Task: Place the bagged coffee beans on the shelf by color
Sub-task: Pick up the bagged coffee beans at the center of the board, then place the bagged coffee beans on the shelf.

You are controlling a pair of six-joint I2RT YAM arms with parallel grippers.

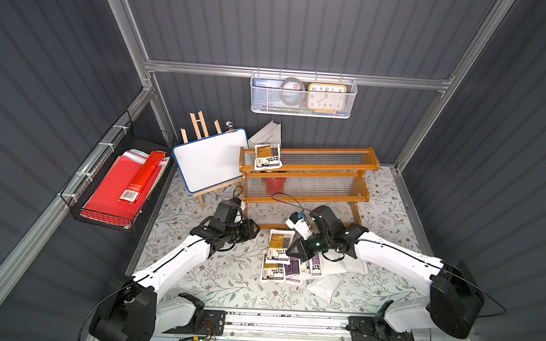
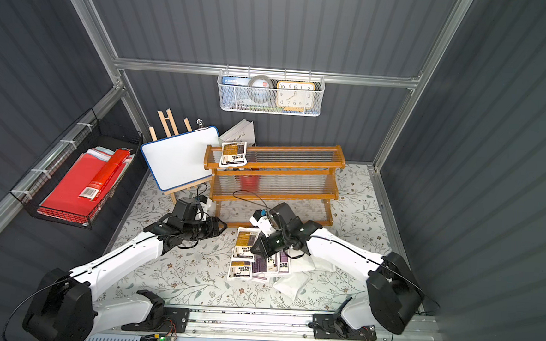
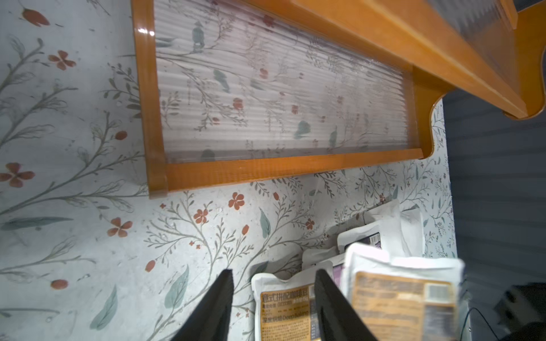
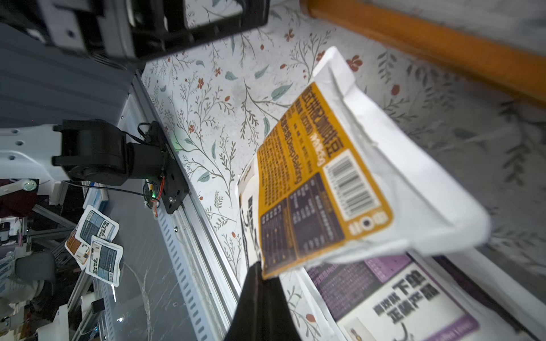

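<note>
The shelf (image 1: pixel 307 172) (image 2: pixel 275 169) stands at the back of the floral mat, with one orange-brown labelled pouch (image 1: pixel 267 157) (image 2: pixel 233 155) on the left end of its top tier. My right gripper (image 1: pixel 292 251) (image 4: pixel 260 268) is shut on the corner of another orange-brown bagged coffee beans pouch (image 1: pixel 279 246) (image 4: pixel 339 177), tilted and lifted over the pile. Under it lie an orange-brown pouch (image 1: pixel 272 271) (image 3: pixel 283 307), purple pouches (image 1: pixel 294 268) (image 4: pixel 399 295) and white-backed ones (image 1: pixel 326 285). My left gripper (image 1: pixel 256 231) (image 3: pixel 273 274) hangs open left of the pile, holding nothing.
A whiteboard on an easel (image 1: pixel 209 162) leans left of the shelf, with a book (image 1: pixel 267 134) behind. A black wire basket of red folders (image 1: pixel 116 186) hangs on the left wall. A white wire basket with a clock (image 1: pixel 300 96) hangs on the back wall.
</note>
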